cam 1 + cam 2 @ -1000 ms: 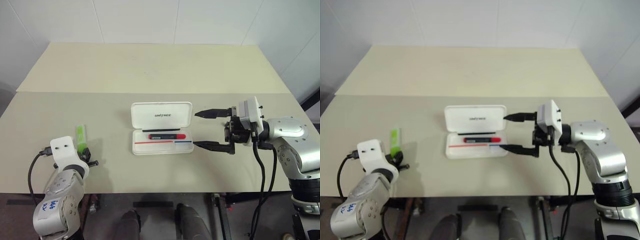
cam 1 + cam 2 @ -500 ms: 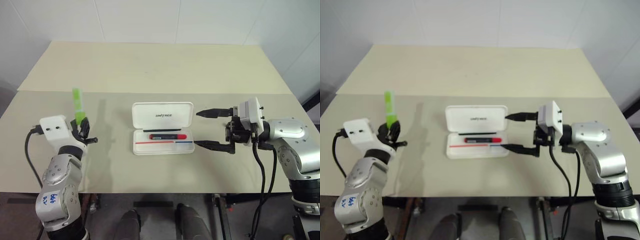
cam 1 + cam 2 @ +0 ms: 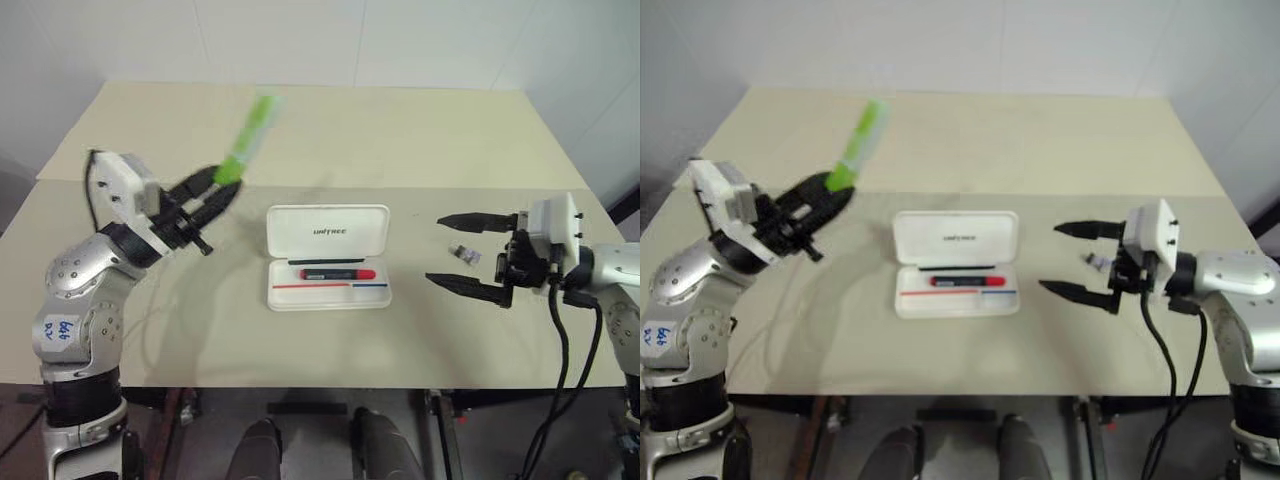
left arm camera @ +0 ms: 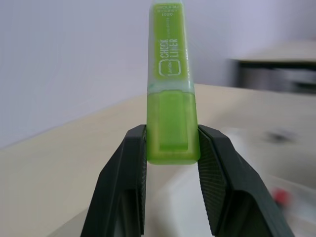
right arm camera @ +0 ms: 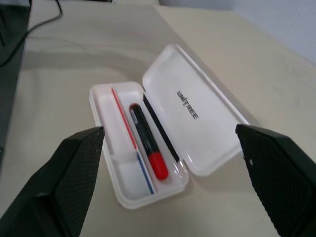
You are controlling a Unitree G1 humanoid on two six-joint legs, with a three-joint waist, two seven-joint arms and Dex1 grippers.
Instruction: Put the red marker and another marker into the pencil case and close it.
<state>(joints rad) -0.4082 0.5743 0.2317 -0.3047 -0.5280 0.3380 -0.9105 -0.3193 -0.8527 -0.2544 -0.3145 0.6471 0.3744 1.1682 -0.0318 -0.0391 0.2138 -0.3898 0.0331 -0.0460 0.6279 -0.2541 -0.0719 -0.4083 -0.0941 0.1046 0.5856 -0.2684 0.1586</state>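
Take the pencil case (image 3: 328, 257) as your landmark: it lies open near the middle of the bench (image 3: 300, 140), its lid folded back flat on the far side with the black lettering facing up. The red marker (image 3: 335, 272) already lies inside the tray, lengthwise along the hinge side, its red end toward your right arm, with the printed red and blue lines on the tray floor just in front of it.

Your left gripper (image 3: 214, 192) is up in the air to the left of the case, well clear of the bench surface. Its jaws are clenched on the lime-green marker (image 3: 248, 138), pinching it by its lower end; the rest of the barrel sticks out past the fingertips, slanting up and away from you. In the left wrist view you can see both black pads (image 4: 132, 163) pressed against the marker's sides.

Your right gripper (image 3: 461, 252) sits to the right of the case, near but apart from it, pointing toward it. Its jaws are released, spread wide with nothing between them. A small clear object (image 3: 465, 253) lies on the bench to the right of the case, seen between those spread fingers.
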